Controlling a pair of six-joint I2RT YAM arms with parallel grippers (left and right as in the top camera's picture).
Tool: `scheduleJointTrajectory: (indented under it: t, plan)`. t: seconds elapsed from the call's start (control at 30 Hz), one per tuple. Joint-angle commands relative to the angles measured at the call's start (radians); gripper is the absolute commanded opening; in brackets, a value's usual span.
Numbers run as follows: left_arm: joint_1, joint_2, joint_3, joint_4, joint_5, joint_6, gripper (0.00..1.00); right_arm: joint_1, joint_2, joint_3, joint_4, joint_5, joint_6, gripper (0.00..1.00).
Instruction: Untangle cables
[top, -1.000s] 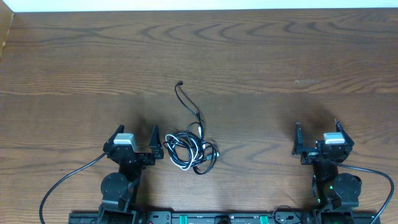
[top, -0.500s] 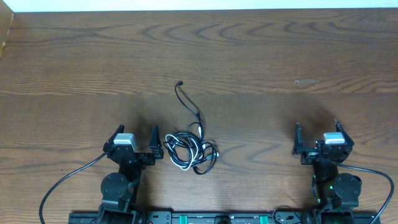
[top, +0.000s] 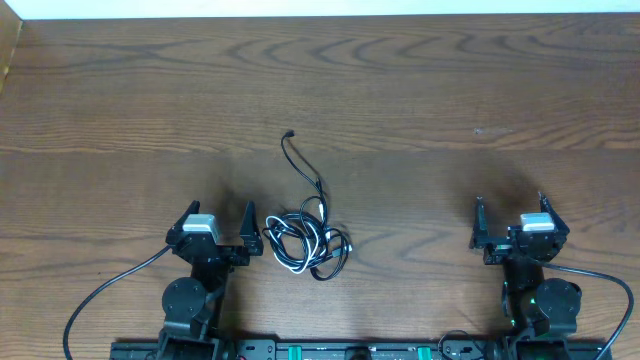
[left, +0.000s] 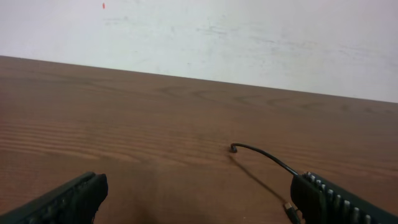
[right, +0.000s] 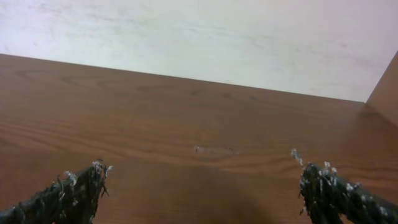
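The cables (top: 308, 240) lie in a tangled bundle of black and white strands on the wooden table, near the front and a little left of centre. One black strand runs up from the bundle to a small plug (top: 289, 133). My left gripper (top: 218, 214) stands open just left of the bundle, not touching it. In the left wrist view the strand (left: 261, 154) curves past the right finger (left: 336, 199), with nothing between the fingers. My right gripper (top: 509, 205) stands open far to the right over bare wood. Its fingertips (right: 78, 190) carry pale fuzz.
A pale scuff mark (top: 479, 131) shows on the wood at the right. The table's back edge meets a white wall (top: 320, 8). The arm bases and their thick black wires (top: 100, 295) sit at the front edge.
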Motion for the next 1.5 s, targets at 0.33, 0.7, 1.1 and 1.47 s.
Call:
scheduleJointTrajectory:
  t: [0.33,0.7,1.1,1.47]
  plan:
    - [0.005,-0.006,-0.02,-0.038,-0.01,0.013,1.0,0.005,-0.008,-0.001,-0.003,0.014,0.014,0.99]
    - [0.005,-0.006,-0.02,-0.038,-0.01,0.013,1.0,0.005,-0.008,-0.001,-0.003,0.014,0.014,0.99]
    - [0.005,-0.006,-0.019,-0.023,-0.005,0.013,1.0,0.005,-0.008,-0.002,-0.003,0.014,0.014,0.99]
    - [0.005,-0.004,0.015,-0.04,0.062,0.014,1.0,0.005,-0.008,-0.001,-0.003,0.015,0.014,0.99]
